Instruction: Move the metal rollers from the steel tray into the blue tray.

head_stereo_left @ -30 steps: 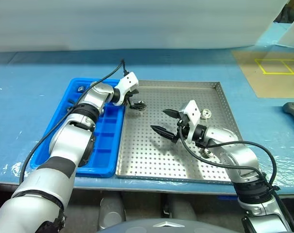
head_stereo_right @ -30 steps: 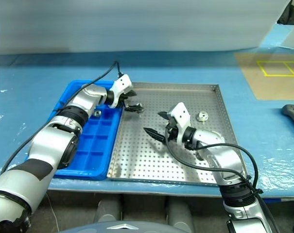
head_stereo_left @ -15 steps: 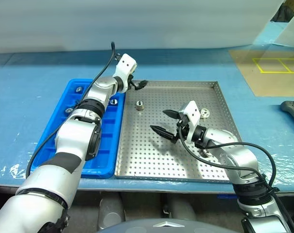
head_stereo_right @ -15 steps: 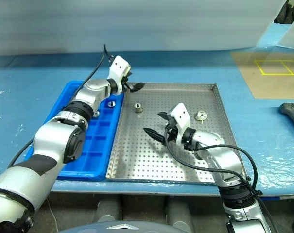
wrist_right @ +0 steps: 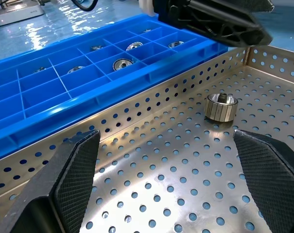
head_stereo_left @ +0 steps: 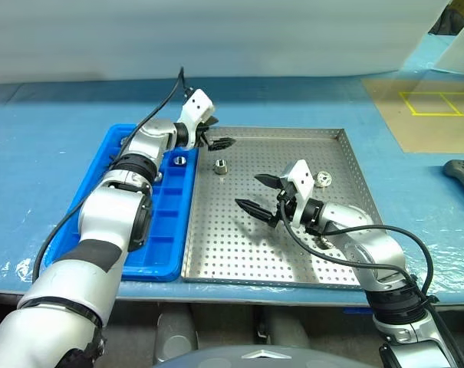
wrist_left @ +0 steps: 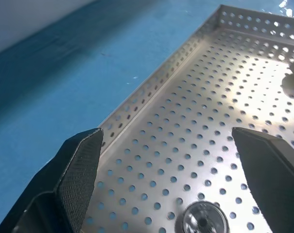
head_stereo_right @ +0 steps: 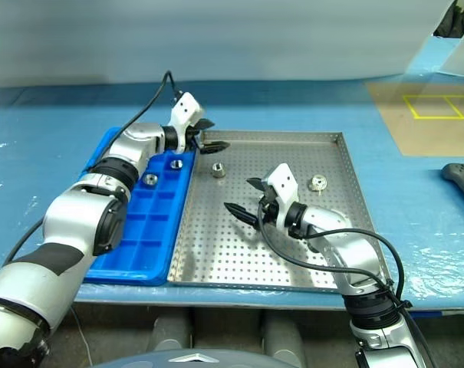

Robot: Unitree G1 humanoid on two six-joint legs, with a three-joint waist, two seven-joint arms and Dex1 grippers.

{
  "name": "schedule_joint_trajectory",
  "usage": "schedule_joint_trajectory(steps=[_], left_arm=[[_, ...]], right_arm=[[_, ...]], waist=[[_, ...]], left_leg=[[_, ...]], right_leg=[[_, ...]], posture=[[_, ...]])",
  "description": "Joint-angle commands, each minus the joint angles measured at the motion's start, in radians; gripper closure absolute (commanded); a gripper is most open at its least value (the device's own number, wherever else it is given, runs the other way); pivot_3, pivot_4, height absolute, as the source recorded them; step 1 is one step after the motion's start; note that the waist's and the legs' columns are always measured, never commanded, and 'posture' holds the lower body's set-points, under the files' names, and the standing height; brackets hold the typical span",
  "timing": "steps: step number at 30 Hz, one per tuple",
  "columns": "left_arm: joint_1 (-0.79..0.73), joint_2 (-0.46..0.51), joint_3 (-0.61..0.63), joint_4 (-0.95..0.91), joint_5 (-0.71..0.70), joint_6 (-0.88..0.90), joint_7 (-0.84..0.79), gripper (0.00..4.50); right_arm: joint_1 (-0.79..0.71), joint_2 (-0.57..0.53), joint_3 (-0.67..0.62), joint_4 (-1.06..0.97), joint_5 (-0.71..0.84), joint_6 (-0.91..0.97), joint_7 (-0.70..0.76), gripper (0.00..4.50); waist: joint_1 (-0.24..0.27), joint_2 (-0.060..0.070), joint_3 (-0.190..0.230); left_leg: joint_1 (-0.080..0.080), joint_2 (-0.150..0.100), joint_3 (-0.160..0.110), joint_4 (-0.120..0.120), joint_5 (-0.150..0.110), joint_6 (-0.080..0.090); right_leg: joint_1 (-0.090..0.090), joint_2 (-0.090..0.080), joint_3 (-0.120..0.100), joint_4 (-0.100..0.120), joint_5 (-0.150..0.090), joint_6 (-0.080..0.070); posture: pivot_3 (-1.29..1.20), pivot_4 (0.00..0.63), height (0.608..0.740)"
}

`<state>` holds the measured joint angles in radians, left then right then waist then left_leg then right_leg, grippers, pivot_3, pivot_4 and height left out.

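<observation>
Rollers already sit in several compartments of the bright blue plastic gridded tray (head_stereo_left: 151,222), which lies on the blue surface (head_stereo_left: 47,153) touching the left rim of the large square perforated steel tray (head_stereo_left: 239,253). At that tray's far-left corner the left end effector (head_stereo_left: 218,142) hovers with its fingers wide apart and empty. Just nearer than it, a small shiny silver metal roller (head_stereo_left: 221,166) stands on the perforated floor. The right end effector (head_stereo_left: 258,193), also spread and empty, hangs over the steel tray's middle, and a second roller (head_stereo_left: 324,179) lies near the right rim. Judging by this, the left arm's best move is to drop straight over the nearby roller, straddle it squarely and close gently so it does not skid on the metal.
</observation>
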<state>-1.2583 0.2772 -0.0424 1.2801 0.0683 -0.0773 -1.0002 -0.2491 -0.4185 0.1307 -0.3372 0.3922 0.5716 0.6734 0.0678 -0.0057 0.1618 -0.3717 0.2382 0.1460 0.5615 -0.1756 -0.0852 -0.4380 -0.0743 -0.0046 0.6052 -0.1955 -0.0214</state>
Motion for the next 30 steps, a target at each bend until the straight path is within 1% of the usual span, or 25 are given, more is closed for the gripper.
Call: schedule_joint_trajectory(steps=[1, 5, 11, 21, 30], left_arm=[[-0.046, 0.025, -0.036, -0.012, 0.04, -0.038, -0.064, 0.05], [-0.046, 0.035, -0.095, -0.004, 0.102, -0.076, -0.11, 0.05], [-0.055, 0.017, -0.146, 0.012, 0.165, -0.114, -0.095, 0.05], [-0.075, 0.003, -0.18, 0.034, 0.221, -0.144, -0.055, 0.05], [-0.086, 0.0, -0.197, 0.047, 0.255, -0.147, -0.039, 0.05]], right_arm=[[-0.001, 0.007, -0.006, -0.043, 0.023, -0.009, 0.007, 0.0], [0.003, 0.009, -0.013, -0.05, 0.03, -0.007, 0.003, 0.0], [0.014, 0.021, -0.042, -0.071, 0.038, 0.007, -0.037, 0.0], [0.036, 0.039, -0.042, -0.094, 0.038, 0.02, -0.105, 0.0], [0.058, 0.054, -0.042, -0.131, 0.05, 0.04, -0.128, 0.0]], waist=[[0.0, 0.0, 0.0], [0.0, 0.0, 0.0], [0.0, 0.0, 0.0], [-0.002, 0.0, 0.0], [-0.002, -0.001, 0.0]], left_leg=[[0.0, 0.0, 0.0, 0.0, 0.0, 0.0], [0.0, 0.0, 0.0, 0.0, 0.0, 0.0], [0.0, 0.0, 0.0, 0.0, 0.0, 0.0], [0.0, 0.0, 0.0, 0.0, 0.0, 0.0], [0.001, 0.0, 0.0, -0.001, 0.0, 0.0]], right_leg=[[0.0, 0.0, 0.0, 0.0, 0.0, 0.0], [0.0, 0.0, 0.0, 0.0, 0.0, 0.0], [0.0, 0.0, 0.0, 0.0, 0.0, 0.0], [0.0, 0.0, 0.0, 0.0, 0.0, 0.0], [0.0, 0.0, 0.0, 0.0, 0.0, 0.0]], posture=[[-0.17, 0.15, 0.74], [-0.18, 0.15, 0.74], [-0.18, 0.15, 0.74], [-0.19, 0.15, 0.74], [-0.23, 0.15, 0.74]])
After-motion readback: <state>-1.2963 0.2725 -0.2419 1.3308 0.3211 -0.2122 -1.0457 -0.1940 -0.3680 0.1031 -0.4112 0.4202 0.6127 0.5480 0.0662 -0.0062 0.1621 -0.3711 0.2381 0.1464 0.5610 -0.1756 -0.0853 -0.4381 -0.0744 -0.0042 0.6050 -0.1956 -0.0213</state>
